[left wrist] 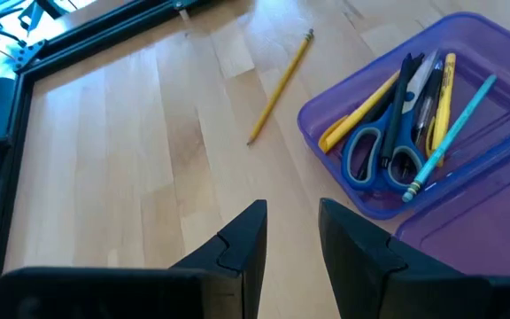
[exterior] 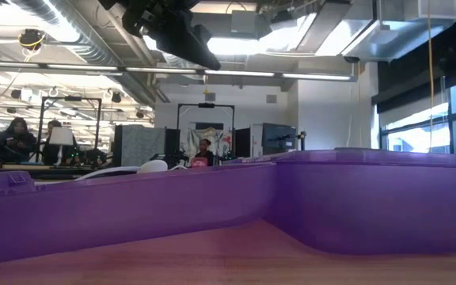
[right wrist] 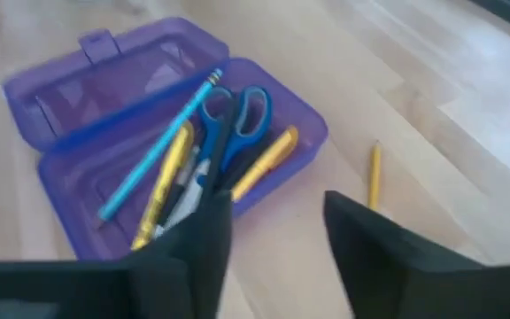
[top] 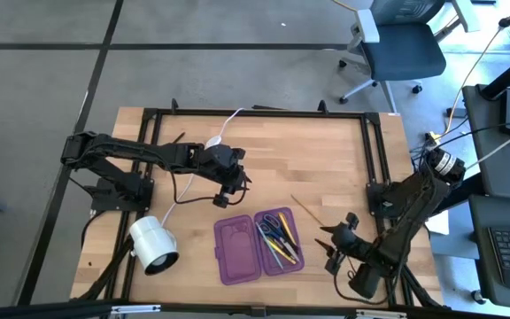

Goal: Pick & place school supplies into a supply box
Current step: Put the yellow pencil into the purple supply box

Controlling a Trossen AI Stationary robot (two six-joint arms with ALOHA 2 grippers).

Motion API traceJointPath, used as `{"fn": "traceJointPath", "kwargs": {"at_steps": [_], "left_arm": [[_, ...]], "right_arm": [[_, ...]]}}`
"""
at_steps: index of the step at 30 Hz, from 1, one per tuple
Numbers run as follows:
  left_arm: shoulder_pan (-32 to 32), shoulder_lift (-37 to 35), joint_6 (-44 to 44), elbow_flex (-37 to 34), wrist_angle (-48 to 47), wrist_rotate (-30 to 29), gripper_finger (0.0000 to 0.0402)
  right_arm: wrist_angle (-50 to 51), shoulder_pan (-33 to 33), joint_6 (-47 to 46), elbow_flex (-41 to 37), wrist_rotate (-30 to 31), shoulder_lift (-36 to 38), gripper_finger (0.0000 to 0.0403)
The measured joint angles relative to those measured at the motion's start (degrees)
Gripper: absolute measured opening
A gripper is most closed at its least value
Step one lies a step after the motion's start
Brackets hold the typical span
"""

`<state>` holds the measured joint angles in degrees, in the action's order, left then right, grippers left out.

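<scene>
The supply box (top: pixel 257 245) is a translucent purple case lying open on the wooden table. Its right half (left wrist: pixel 432 115) holds blue-handled scissors (left wrist: pixel 381 152), yellow pens, a dark pen and a teal pencil (left wrist: pixel 450 133). The other half (right wrist: pixel 122 75) holds nothing. One yellow pencil (top: pixel 306 211) lies flat on the table just right of the case, also visible in the wrist views (left wrist: pixel 280 87) (right wrist: pixel 374 175). My left gripper (top: pixel 228 197) hovers open above the table, just beyond the case's far left corner. My right gripper (top: pixel 328 244) is open, to the right of the case, near the loose pencil.
A white cylindrical lamp (top: pixel 153 245) lies left of the case, and its white cable (top: pixel 220 135) runs to the far edge. A black frame (top: pixel 374 151) borders the table. In the low view the case wall (exterior: pixel 291 198) fills the foreground. People sit in the room behind.
</scene>
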<state>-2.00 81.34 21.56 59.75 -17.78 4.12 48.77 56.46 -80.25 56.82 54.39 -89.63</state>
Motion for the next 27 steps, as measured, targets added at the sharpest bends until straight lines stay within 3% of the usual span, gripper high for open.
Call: {"fn": "traceJointPath", "kwargs": {"at_steps": [4,9,12,18,23,27], "left_arm": [[0.0,-0.01,-0.39,0.0,0.04,0.0,0.0098],[0.02,0.0,-1.48,0.0,0.04,0.0,0.0098],[0.01,0.0,-1.49,0.0,0.28,-0.01,0.0098],[0.02,-0.01,-1.45,0.0,3.14,-0.01,0.0098],[0.01,0.0,-1.44,0.0,3.9,-0.02,0.0098],[0.0,-0.02,-1.46,0.0,3.91,-0.02,0.0098]], "right_arm": [[2.66,2.86,-2.39,-0.04,1.61,-1.41,0.0242],[4.64,7.27,-4.95,-0.07,6.09,-3.77,0.0274],[5.71,8.17,-7.49,-0.07,7.06,-5.9,0.0278],[11.88,9.65,-23.0,-1.39,7.0,-11.17,0.0279],[8.97,11.45,-32.65,-7.95,7.04,-12.95,0.0279],[2.23,11.61,-34.51,-13.66,7.07,-13.17,0.0279]]}}
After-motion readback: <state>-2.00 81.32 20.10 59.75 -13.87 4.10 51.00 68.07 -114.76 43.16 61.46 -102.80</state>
